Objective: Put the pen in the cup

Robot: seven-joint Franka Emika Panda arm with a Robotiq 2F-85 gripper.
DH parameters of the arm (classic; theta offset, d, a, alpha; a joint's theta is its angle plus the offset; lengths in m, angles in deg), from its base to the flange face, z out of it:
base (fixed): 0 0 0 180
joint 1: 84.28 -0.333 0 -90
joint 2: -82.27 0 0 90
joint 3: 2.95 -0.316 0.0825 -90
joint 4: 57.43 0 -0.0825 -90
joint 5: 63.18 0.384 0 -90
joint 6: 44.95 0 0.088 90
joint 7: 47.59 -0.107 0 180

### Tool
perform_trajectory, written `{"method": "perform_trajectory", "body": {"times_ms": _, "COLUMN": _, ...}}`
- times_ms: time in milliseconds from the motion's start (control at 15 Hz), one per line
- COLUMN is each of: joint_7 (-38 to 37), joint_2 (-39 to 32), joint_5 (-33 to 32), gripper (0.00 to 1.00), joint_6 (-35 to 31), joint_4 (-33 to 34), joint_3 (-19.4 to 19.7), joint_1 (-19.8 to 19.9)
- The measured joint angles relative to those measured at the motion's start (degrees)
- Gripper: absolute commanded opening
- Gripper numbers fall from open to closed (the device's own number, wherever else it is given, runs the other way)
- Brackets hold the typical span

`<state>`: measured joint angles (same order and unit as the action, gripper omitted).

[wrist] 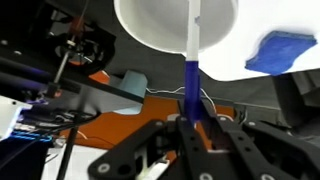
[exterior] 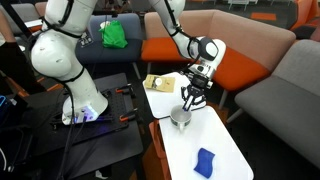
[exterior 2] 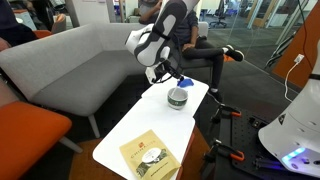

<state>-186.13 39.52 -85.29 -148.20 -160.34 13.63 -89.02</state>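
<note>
My gripper (wrist: 190, 125) is shut on the thin blue pen (wrist: 190, 80), which points with its pale end into the round cup (wrist: 140, 35) and its pale inside. In both exterior views the gripper (exterior: 191, 98) (exterior 2: 166, 76) hangs straight over the silvery-grey cup (exterior: 181, 119) (exterior 2: 177, 98), which stands on the white table (exterior: 230, 150). The pen is thin but can be made out in the exterior views. I cannot tell whether its tip touches the cup's bottom.
A blue cloth (exterior: 205, 161) (wrist: 283, 52) lies on the table past the cup. A yellowish packet (exterior: 158, 83) (exterior 2: 150, 155) lies at the table's other end. Orange and grey sofas (exterior: 250, 60) surround the table. A green cloth (exterior: 115, 35) lies on a seat.
</note>
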Motion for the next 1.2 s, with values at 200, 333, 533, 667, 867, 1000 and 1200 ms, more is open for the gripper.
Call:
{"method": "perform_trajectory", "body": {"times_ms": 200, "joint_7": 0.24, "joint_2": -1.37, "joint_5": 1.56, "gripper": 0.42, "joint_6": 2.69, "joint_4": 1.09, "joint_3": -1.09, "joint_1": 0.69}}
{"method": "perform_trajectory", "body": {"times_ms": 333, "joint_7": 1.41, "joint_2": -1.92, "joint_5": 3.33, "gripper": 0.51, "joint_6": 4.71, "joint_4": 1.85, "joint_3": -1.61, "joint_1": 1.11}}
{"method": "perform_trajectory", "body": {"times_ms": 533, "joint_7": 2.36, "joint_2": -2.41, "joint_5": 5.34, "gripper": 0.73, "joint_6": 5.19, "joint_4": 3.00, "joint_3": -2.35, "joint_1": 2.01}}
{"method": "perform_trajectory", "body": {"times_ms": 667, "joint_7": 2.36, "joint_2": -2.40, "joint_5": 5.64, "gripper": 0.89, "joint_6": 4.96, "joint_4": 3.42, "joint_3": -2.41, "joint_1": 2.22}}
{"method": "perform_trajectory", "body": {"times_ms": 867, "joint_7": 2.51, "joint_2": -1.36, "joint_5": 5.49, "gripper": 1.00, "joint_6": 1.22, "joint_4": 2.95, "joint_3": -2.40, "joint_1": 2.34}}
{"method": "perform_trajectory", "body": {"times_ms": 1000, "joint_7": 4.36, "joint_2": 0.67, "joint_5": 5.07, "gripper": 1.00, "joint_6": -4.12, "joint_4": 0.87, "joint_3": -2.40, "joint_1": 2.50}}
{"method": "perform_trajectory", "body": {"times_ms": 1200, "joint_7": 8.27, "joint_2": 5.78, "joint_5": 4.76, "gripper": 1.00, "joint_6": -13.36, "joint_4": -5.40, "joint_3": -2.33, "joint_1": 2.97}}
